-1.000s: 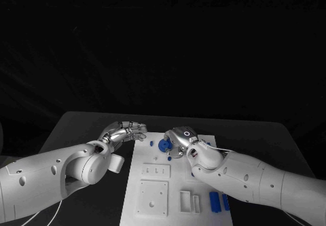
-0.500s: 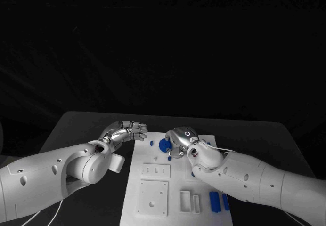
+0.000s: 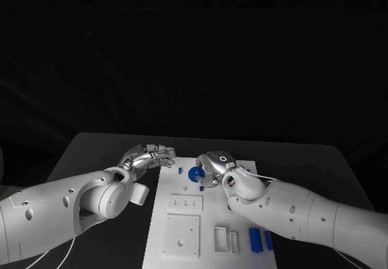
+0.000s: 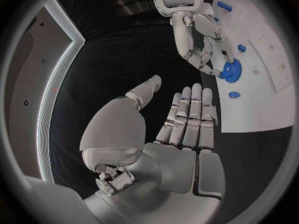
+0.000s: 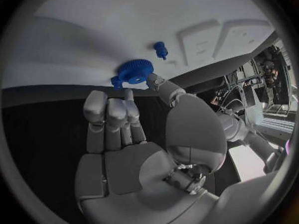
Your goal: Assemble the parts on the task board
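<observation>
The task board (image 3: 182,235) lay in the middle of the table (image 3: 97,148); the gear (image 3: 197,174) sat on its far part, two bars (image 3: 259,240) on its near right.

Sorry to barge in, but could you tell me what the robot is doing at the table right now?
It is assembling small blue parts on the white task board. The right hand has its fingertips at a blue gear near the board's far end, touching or pinching it. The left hand hovers beside the board's far left corner, holding nothing. Two blue pegs lie at the board's near right.

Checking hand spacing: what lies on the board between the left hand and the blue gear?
Head view: one small blue peg on the white board, between left hand and gear.
</observation>
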